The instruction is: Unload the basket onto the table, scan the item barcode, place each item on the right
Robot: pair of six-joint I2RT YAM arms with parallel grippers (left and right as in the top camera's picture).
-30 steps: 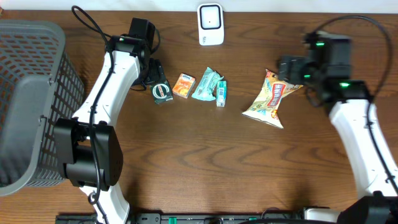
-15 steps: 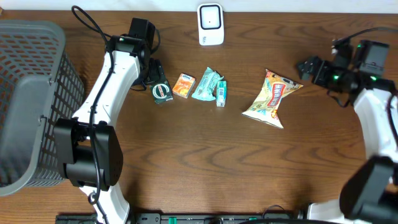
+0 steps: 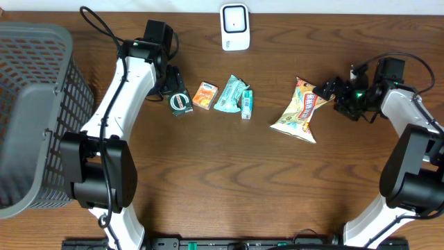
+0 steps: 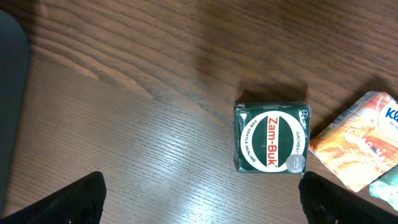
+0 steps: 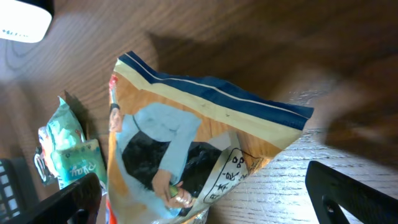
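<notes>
Right pincer (image 3: 325, 89) returned close to snack bag (image 3: 300, 111); we saw jaws spread, empty, bag just ahead of it. Left pincer (image 3: 173, 87) stayed put, released; Zam-Buk tin (image 4: 272, 137) lay just ahead.

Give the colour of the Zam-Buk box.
Zam-Buk box: dark green, red lettering on white. Best in left wrist view.

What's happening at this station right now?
Both arms are at the table with jaws open and nothing held. The left gripper hovers over the green Zam-Buk box. The right gripper is right beside the upper corner of the orange snack bag, which lies on the table. The white device at the back edge, likely the scanner, is untouched.
</notes>
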